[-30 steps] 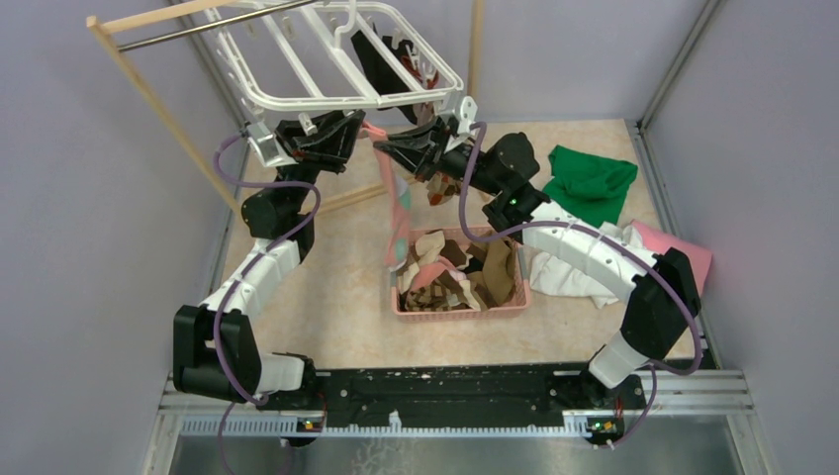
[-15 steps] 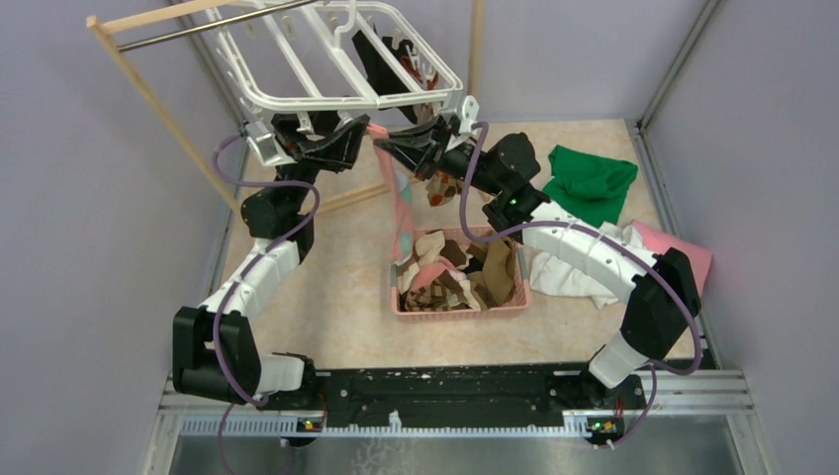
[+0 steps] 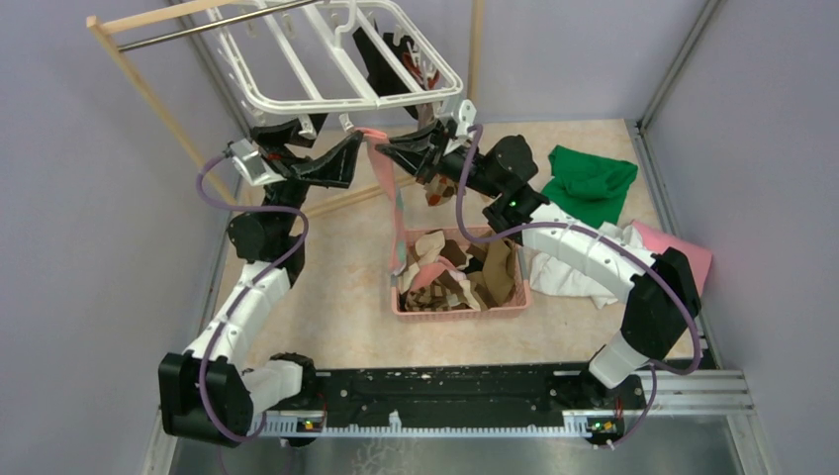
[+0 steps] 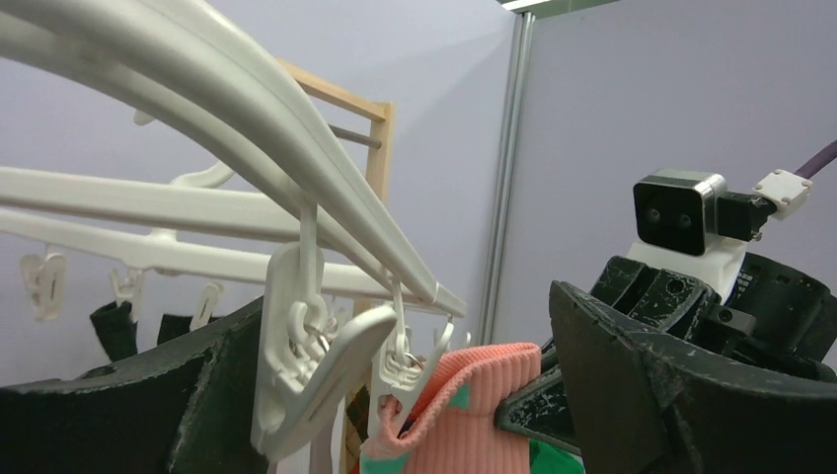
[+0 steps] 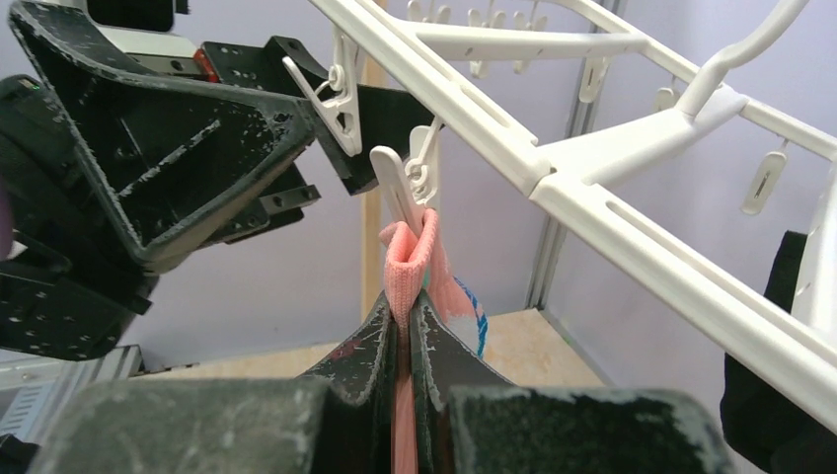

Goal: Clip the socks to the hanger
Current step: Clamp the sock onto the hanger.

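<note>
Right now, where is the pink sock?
In the top view the pink sock hangs at a clip on the hanger's near edge, pinched by the right hand, the open left hand beside it.

This is a robot lab's test cell, dressed as a laundry corner. Plain lilac panels [image 3: 762,148] on aluminium posts [image 3: 677,59] box in a small beige table [image 3: 336,297]. At 6 o'clock two arms [image 3: 252,287] are bolted to a black rail [image 3: 445,391], and each wrist carries a camera [image 4: 679,212]. The homely things are props: a wooden rack [image 3: 148,91] at 11 o'clock, a hanger [image 3: 307,102] at 12, a basket [image 3: 460,310] at centre and cloths [image 3: 589,183] at 3.
</note>
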You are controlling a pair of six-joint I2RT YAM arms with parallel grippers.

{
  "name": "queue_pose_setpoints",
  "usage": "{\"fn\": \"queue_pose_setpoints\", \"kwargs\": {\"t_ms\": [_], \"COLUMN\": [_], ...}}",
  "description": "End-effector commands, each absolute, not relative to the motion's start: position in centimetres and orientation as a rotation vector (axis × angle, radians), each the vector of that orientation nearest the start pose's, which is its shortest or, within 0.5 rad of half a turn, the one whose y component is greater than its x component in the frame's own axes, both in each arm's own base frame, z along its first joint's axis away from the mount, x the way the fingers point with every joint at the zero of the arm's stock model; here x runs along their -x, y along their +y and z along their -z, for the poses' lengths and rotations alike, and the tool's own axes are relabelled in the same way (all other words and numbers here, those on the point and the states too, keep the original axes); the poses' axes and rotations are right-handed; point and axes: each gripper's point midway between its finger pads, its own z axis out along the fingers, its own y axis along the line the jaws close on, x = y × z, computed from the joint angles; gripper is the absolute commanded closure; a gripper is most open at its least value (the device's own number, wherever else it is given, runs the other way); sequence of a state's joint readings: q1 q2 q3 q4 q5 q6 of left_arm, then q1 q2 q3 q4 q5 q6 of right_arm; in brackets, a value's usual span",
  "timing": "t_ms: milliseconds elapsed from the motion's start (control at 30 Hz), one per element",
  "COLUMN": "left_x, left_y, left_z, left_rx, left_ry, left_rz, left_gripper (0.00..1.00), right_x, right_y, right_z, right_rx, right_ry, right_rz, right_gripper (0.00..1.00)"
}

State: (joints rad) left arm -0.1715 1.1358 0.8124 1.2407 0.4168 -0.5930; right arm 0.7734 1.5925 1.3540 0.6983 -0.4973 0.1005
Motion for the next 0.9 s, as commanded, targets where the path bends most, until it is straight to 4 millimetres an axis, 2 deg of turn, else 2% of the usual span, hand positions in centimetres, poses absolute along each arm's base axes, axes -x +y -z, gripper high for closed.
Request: {"fn": "queue_pose_setpoints", "kwargs": {"t_ms": [0, 467, 867], "left_x": [-30.2, -28.8, -27.6], "left_y": [-13.9, -13.4, -13.3], "left_z": [-47.7, -42.6, -39.3], "left_rx": [-0.226, -0.260, -0.295], "left_ry": [0.817, 1.083, 1.193], "left_rz": [0.811, 0.702, 0.675], "left_gripper": [0.02, 0.02, 0.02], "right_x": [-29.0, -29.9, -30.4], "right_y": [39.6, 38.5, 37.5], "right_z": [-46.5, -46.0, -46.1], "right_rx": [0.796, 0.780, 0.759], "right_ry": [0.861, 0.893, 0.916], "right_rz": [-1.013, -1.003, -1.024], "right_gripper": [1.00, 1.00, 1.00]}}
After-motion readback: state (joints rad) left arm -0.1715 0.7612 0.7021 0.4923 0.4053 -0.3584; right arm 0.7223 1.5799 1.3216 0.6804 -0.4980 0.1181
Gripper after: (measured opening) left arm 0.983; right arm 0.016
